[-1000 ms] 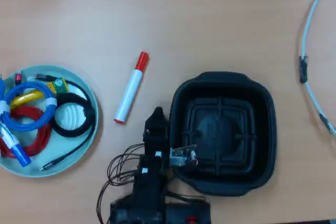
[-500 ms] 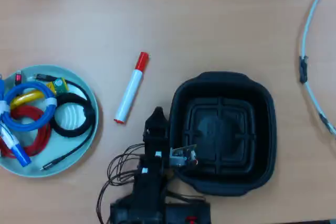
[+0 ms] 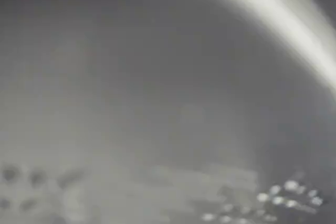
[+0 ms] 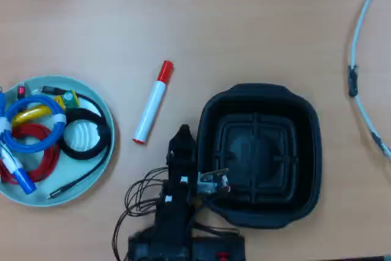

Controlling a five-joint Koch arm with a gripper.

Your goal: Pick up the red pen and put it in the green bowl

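Wrist view is just grey blur. Gripper [image 4: 182, 134] sits folded by the black tray [image 4: 259, 154], can't tell its state. Red pen [image 4: 153, 102] lies free on open table [image 4: 244, 22], near the cable-filled green bowl [image 4: 105, 163].

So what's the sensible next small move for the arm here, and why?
Probably lift and swing the gripper up and left in the overhead view toward the red pen. The pen lies untouched on the table beside the green bowl, and the arm sits folded near its base. The wrist view is too blurred to help.
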